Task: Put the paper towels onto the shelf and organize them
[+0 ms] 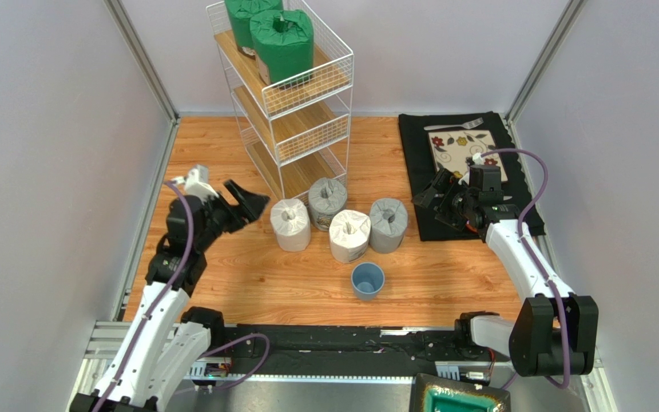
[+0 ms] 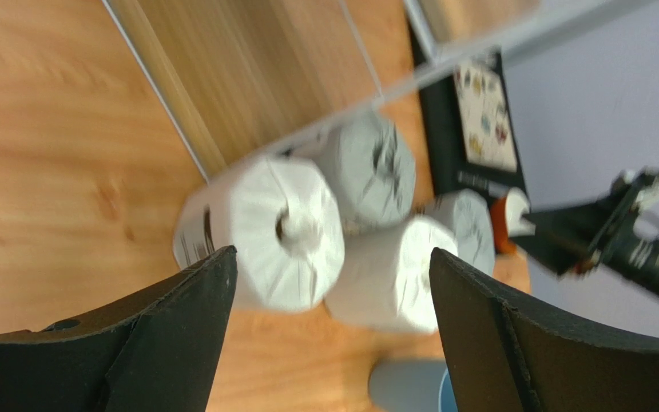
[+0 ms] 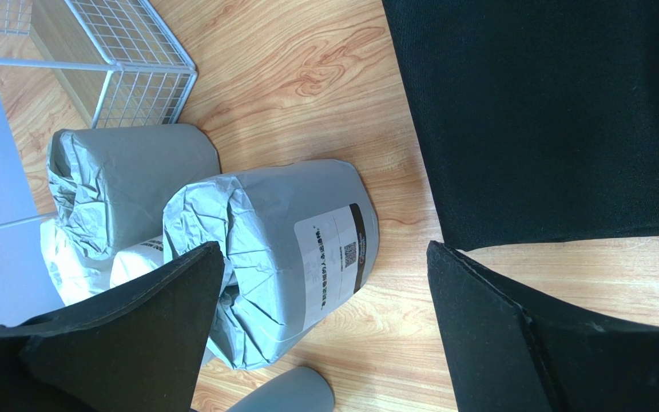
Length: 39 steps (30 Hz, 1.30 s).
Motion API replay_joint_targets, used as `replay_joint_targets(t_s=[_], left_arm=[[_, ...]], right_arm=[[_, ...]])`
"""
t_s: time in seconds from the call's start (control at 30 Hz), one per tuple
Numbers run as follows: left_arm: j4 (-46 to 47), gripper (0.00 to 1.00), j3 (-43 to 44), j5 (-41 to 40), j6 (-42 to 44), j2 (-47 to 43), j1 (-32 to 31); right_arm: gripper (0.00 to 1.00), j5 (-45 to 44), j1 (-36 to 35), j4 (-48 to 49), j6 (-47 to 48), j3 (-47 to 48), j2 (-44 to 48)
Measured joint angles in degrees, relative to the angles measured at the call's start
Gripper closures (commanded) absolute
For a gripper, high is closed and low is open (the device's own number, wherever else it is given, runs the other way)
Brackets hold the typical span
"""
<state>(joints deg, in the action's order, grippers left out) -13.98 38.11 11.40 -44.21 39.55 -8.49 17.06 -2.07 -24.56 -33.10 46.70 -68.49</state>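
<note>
Standing wide, left fingers [image 2: 135, 343] short of white roll [image 2: 286, 232]; right fingers [image 3: 118, 343] wide, empty.

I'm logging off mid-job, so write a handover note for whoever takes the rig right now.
Left tool: open, empty, just left of the floor-level rolls.
Right tool: open, empty, over the near edge of the black mat.
Done: two green rolls stand on the top tier of the shelf.
Left: two white rolls and two grey rolls, upright in a cluster on the table in front of the shelf, need shelving.
Note: the blue cup sits just in front of the cluster.
</note>
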Motion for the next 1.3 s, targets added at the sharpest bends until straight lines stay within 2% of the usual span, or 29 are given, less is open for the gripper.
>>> replay_joint_targets(t_s=[0.1, 0.2, 0.47, 0.77, 1.3], left_arm=[[-2.60, 0.09, -4.92, -1.75, 0.00, -3.08, -6.93], [-4.13, 0.09, -6.75, -3.21, 0.00, -3.91, -8.81], [-3.93, 0.07, -9.14, -6.03, 0.94, -2.32, -9.16], [0.85, 0.06, -10.34, -7.43, 1.11, 5.75, -9.44], [7.63, 0.06, -10.36, -7.72, 1.27, 12.90, -9.46]], right_arm=[[0.08, 0.02, 0.00, 0.00, -0.07, 0.00, -0.11], [0.08, 0.00, 0.00, 0.00, -0.11, 0.00, -0.17], [0.08, 0.02, 0.00, 0.22, -0.20, 0.00, -0.66], [0.08, 0.00, 0.00, 0.94, -0.55, 0.00, -0.83], [0.08, 0.02, 0.00, 1.29, -0.52, 0.00, -1.73]])
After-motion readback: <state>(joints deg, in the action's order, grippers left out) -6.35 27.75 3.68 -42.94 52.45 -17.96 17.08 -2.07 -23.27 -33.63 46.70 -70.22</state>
